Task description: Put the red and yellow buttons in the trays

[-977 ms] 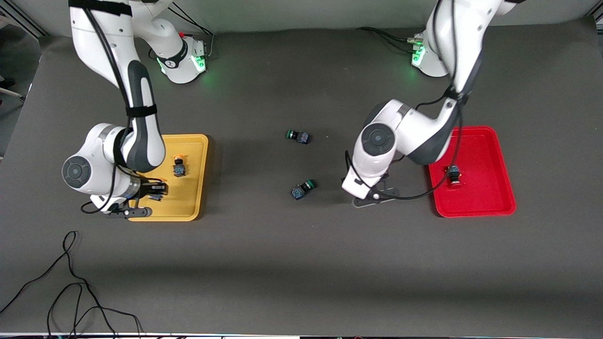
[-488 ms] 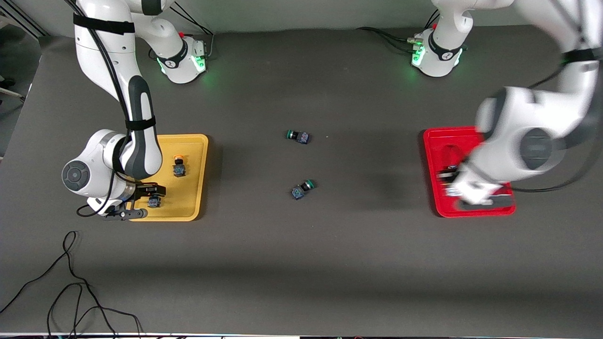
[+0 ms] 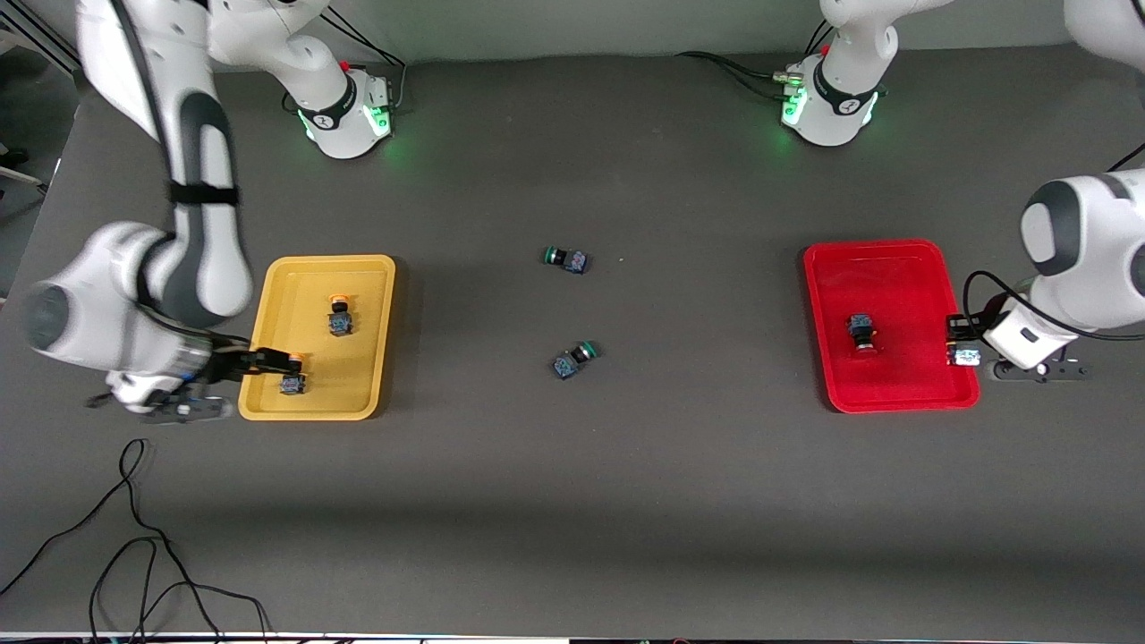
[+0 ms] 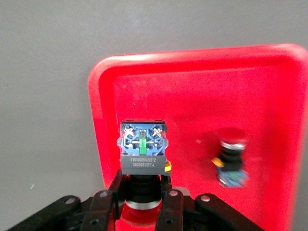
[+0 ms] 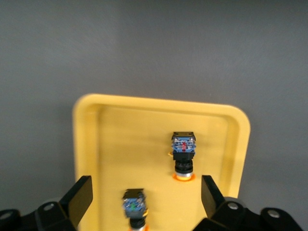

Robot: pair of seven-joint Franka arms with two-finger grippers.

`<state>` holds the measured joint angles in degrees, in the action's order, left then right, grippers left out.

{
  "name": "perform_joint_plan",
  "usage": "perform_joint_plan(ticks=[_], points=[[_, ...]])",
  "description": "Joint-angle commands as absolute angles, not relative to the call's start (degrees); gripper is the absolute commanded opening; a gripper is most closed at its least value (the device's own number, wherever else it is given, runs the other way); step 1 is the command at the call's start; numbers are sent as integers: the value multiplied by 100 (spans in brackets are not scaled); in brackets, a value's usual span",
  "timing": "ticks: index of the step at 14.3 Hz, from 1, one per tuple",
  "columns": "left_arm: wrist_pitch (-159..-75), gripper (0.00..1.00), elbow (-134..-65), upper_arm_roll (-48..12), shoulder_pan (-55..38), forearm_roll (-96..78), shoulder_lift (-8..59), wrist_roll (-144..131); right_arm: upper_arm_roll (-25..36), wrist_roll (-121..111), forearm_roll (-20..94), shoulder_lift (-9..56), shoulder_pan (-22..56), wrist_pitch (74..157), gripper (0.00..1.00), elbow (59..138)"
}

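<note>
The yellow tray (image 3: 376, 295) holds two yellow-capped buttons, one (image 3: 338, 318) farther from the front camera and one (image 3: 292, 384) nearer; both show in the right wrist view (image 5: 184, 153) (image 5: 134, 206). My right gripper (image 3: 267, 362) is open and empty well above the nearer button, at the tray's edge toward the right arm's end (image 5: 144, 198). The red tray (image 3: 894, 259) holds one red-capped button (image 3: 860, 332) (image 4: 231, 161). My left gripper (image 3: 960, 343) is shut on another button (image 4: 144, 151), blue-grey base up, over the red tray's (image 4: 192, 82) outer rim.
Two green-capped buttons lie on the dark mat mid-table, one (image 3: 565, 258) farther from the front camera, one (image 3: 574, 358) nearer. A black cable (image 3: 134, 537) lies loose near the front edge at the right arm's end.
The left arm swung from mid-table to the red tray's outer rim, carrying a button. The right gripper let go of a yellow button in the yellow tray and drew back from it.
</note>
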<state>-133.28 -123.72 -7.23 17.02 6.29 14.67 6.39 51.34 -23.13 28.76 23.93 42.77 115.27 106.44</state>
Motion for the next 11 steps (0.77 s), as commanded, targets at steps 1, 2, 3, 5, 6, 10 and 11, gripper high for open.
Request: perform_joint_plan(ticks=[1,2,3,5,6,10,11], points=[[-14534,15,-13235,-800,1862,765,1537,703,5369,-2294,2778,1846,4315,10927,100,10364],[-14633,29,-13280,-800,1898,852,1599,729,5457,-2242,2777,1820,4324,10620,100,10206],[-14625,72,-13263,-800,1898,948,1626,738,5536,-2137,2760,1758,4324,10313,100,10047],[-14477,100,-13210,-800,1898,958,1539,738,5529,-1717,2376,1522,4333,10029,100,9836],[-14215,100,-13140,-809,1898,958,1451,756,5476,-1366,2103,1338,4342,9959,100,9739],[-12722,100,-12430,-861,1872,932,933,861,4372,-433,1128,460,3913,9756,100,9712],[-12300,100,-12167,-870,1846,897,827,861,3829,-257,899,222,3520,9730,100,9747]])
